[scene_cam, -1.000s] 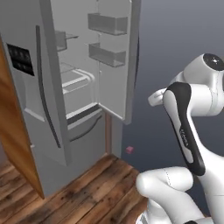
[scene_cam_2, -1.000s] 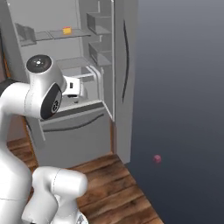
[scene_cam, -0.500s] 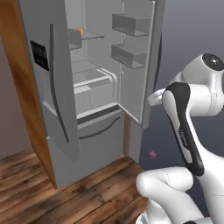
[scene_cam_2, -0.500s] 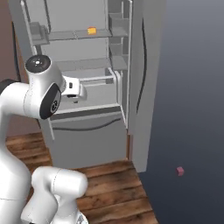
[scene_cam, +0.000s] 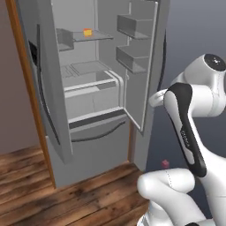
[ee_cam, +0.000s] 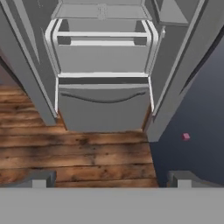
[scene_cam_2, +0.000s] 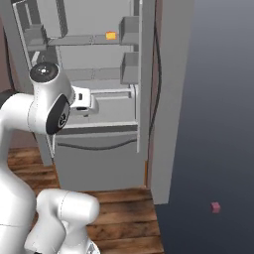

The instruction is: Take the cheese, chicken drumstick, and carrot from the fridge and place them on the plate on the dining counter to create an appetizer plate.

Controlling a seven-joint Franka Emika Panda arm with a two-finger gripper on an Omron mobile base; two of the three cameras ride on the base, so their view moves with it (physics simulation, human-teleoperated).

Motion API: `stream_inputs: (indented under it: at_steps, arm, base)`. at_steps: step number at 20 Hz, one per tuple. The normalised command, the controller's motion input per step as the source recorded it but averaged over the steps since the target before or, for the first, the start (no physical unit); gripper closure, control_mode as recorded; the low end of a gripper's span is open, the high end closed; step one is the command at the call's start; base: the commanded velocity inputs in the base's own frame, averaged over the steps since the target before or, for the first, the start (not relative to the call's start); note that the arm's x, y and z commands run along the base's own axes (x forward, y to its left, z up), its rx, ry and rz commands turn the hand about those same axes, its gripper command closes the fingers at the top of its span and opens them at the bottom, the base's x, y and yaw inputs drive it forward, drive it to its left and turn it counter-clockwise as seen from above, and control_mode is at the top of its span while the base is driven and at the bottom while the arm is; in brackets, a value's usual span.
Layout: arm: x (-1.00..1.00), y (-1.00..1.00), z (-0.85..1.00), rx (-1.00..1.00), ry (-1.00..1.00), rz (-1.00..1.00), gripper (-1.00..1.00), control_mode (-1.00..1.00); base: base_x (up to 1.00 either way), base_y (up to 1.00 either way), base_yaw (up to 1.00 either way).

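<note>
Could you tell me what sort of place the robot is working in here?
Most likely a home kitchen: a tall grey fridge stands open, a small orange-yellow cheese sits on its upper shelf, and the wooden floor runs up to it.

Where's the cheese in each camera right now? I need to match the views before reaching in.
Left base view: the cheese sits on the upper shelf inside the open fridge, near the top, left of centre.
Right base view: the cheese is on the same upper shelf, near the top, left of centre.
Hand view: not in it; this view looks lower, at the drawers.
Shared landmark: the small pink cube on the dark floor right of the fridge.
</note>
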Motion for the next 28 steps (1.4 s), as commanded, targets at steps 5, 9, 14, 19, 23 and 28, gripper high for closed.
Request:
stream_inputs:
  at_steps: [5,9,14,19,23,28]
  arm:
    - [0.0,0.0,0.0,0.0,0.0,0.0,-1.0,1.0]
    - [0.0,0.0,0.0,0.0,0.0,0.0,-1.0,1.0]
    - [0.0,0.0,0.0,0.0,0.0,0.0,-1.0,1.0]
    - [0.0,0.0,0.0,0.0,0.0,0.0,-1.0,1.0]
    - [0.0,0.0,0.0,0.0,0.0,0.0,-1.0,1.0]
    - [0.0,0.0,0.0,0.0,0.0,0.0,-1.0,1.0]
  base:
    - [0.13,-0.02,0.2]
    - [0.12,0.0,0.23]
    - [0.1,-0.07,0.24]
    - [0.1,-0.21,0.23]
    - [0.08,-0.26,0.23]
    - [0.13,-0.4,0.17]
